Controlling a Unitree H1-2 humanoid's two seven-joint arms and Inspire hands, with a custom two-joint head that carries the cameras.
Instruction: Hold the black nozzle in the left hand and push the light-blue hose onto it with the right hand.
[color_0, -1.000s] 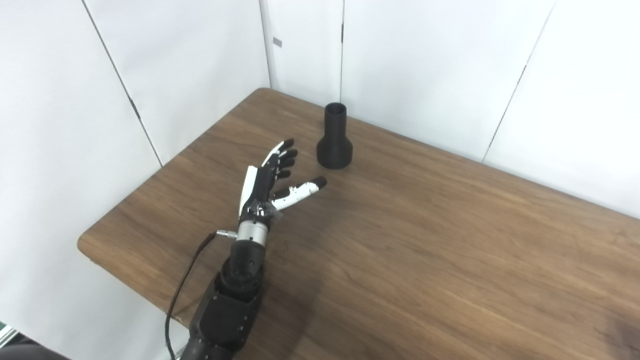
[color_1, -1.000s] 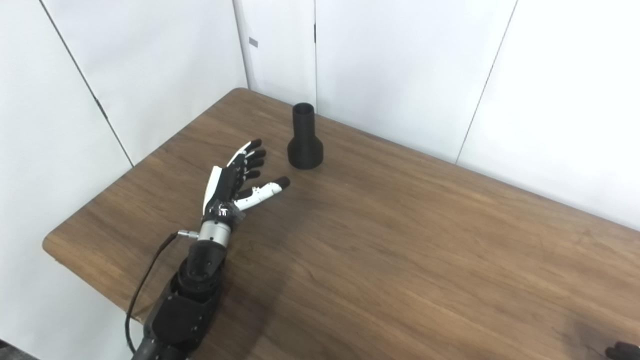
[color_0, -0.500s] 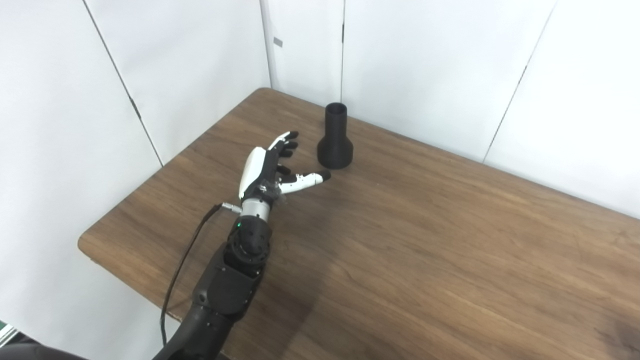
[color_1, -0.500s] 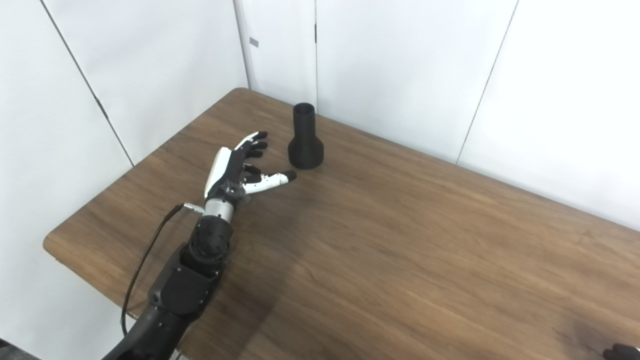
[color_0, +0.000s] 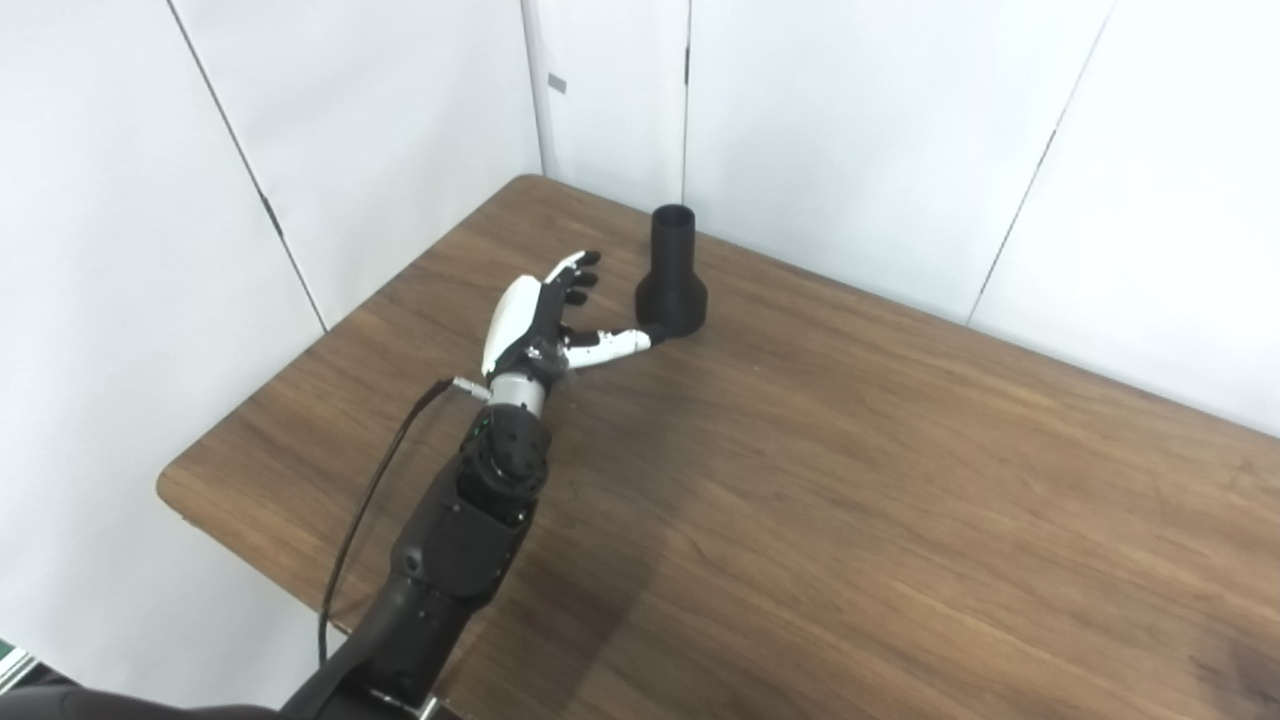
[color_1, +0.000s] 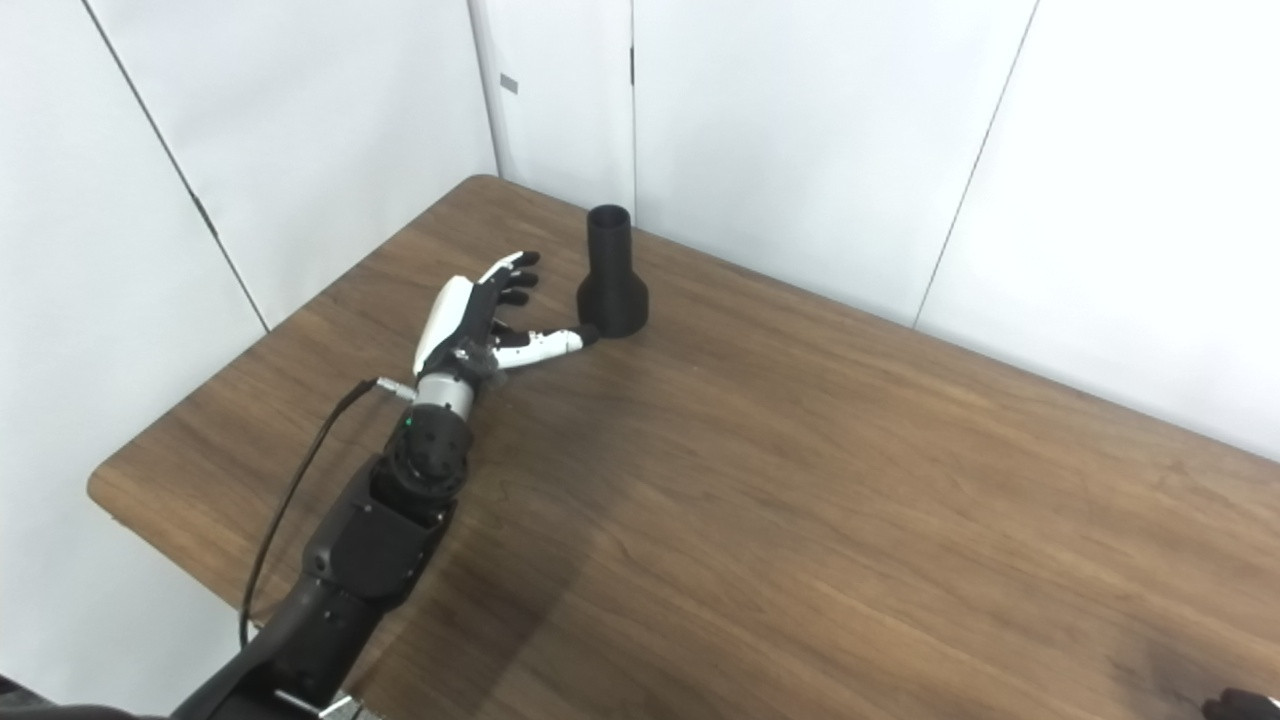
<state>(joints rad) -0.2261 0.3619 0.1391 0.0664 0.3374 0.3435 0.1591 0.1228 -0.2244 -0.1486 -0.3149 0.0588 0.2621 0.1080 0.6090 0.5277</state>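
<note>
The black nozzle (color_0: 671, 283) stands upright on its wide base near the table's far left corner, narrow mouth up. My left hand (color_0: 545, 322) is open just to its left, fingers (color_0: 575, 280) spread and pointing away from me. The thumb (color_0: 615, 343) reaches to the foot of the nozzle; I cannot tell whether it touches. Nothing is held. A dark sliver at the bottom right corner of the right eye view may be my right hand (color_1: 1238, 705); its state is hidden. No light-blue hose shows in either view.
The brown wooden table (color_0: 850, 480) runs from a rounded near-left corner out to the right. White wall panels (color_0: 850, 130) stand close behind the nozzle and along the table's left side. A black cable (color_0: 365, 520) hangs from my left wrist.
My left arm has reached forward and right toward the nozzle, the hand turning palm inward. The thumb tip went from well short of the base to right at it. The nozzle has not moved.
</note>
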